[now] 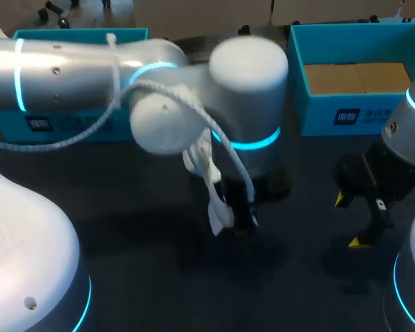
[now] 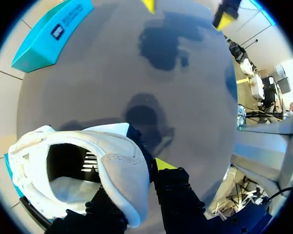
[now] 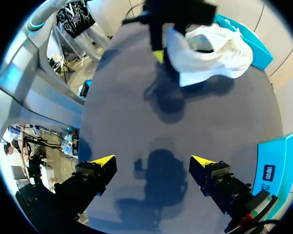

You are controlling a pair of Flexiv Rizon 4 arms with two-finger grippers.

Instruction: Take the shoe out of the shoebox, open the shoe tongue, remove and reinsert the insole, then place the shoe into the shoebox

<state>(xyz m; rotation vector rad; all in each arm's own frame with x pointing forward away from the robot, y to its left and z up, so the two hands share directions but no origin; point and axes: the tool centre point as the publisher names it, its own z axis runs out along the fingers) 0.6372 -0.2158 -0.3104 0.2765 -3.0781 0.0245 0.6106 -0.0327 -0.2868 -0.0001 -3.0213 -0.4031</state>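
Observation:
A white shoe (image 1: 209, 185) hangs above the middle of the dark table, opening upward. My left gripper (image 1: 238, 220) is shut on the shoe's heel collar. In the left wrist view the shoe (image 2: 115, 158) shows its dark inside and a dark insole with white stripes, with one finger inside the collar and one yellow-tipped finger (image 2: 163, 165) outside. My right gripper (image 1: 351, 221) stands open over the table's right side, nothing between its fingers. In its own view the right gripper (image 3: 154, 163) faces bare table, with the shoe (image 3: 210, 53) and my left gripper (image 3: 158, 46) well ahead.
An open teal box (image 1: 346, 114) with brown cardboard inside stands at the back right. A second teal box (image 1: 69, 121) sits at the back left, mostly hidden by my left arm. One teal box (image 2: 49, 34) shows far ahead of the left gripper.

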